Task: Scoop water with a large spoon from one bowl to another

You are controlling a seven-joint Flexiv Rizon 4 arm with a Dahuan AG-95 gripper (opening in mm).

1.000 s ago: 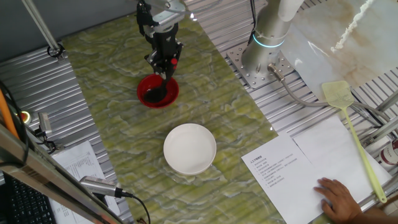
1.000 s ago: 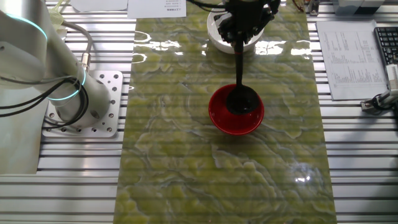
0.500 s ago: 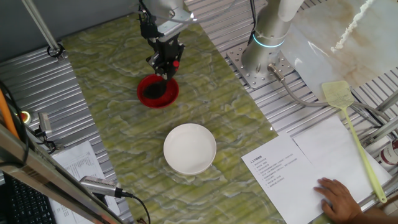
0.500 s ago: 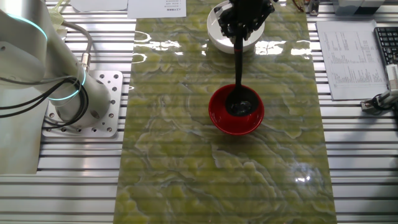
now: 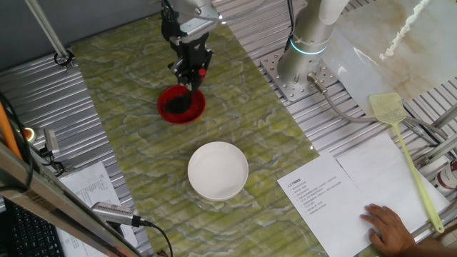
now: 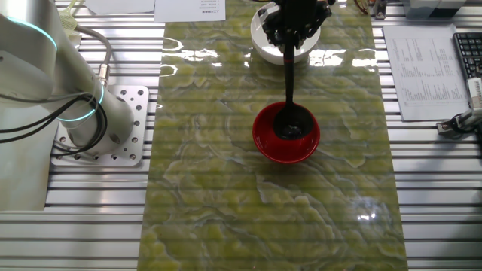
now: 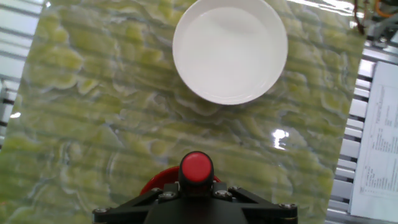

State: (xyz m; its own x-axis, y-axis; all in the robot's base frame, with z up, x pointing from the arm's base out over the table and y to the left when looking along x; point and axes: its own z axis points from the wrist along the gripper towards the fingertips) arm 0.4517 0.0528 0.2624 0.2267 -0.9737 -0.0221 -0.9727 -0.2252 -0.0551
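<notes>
My gripper (image 5: 190,70) is shut on the black ladle's handle and holds it upright over the small red bowl (image 5: 181,104). The ladle's cup (image 6: 292,126) sits inside the red bowl (image 6: 286,134). The handle (image 6: 289,75) rises to my gripper (image 6: 295,30). In the hand view the handle's red tip (image 7: 196,167) shows end-on between the jaws, with the red bowl's rim (image 7: 153,180) just behind. The wider white bowl (image 5: 218,170) stands apart on the mat, also in the hand view (image 7: 230,50) and partly hidden behind my gripper in the other fixed view (image 6: 263,41).
A green marbled mat (image 5: 143,143) covers the table. A yellow-green fly swatter (image 5: 403,146) and papers (image 5: 321,193) lie at the right, where a person's hand (image 5: 389,228) rests. The arm's base (image 5: 307,50) stands beside the mat. Cables and a microphone (image 5: 114,213) lie at the left.
The gripper and ladle have risen slightly and shifted a little; the ladle's cup stays in the red bowl. The bowls have not moved.
</notes>
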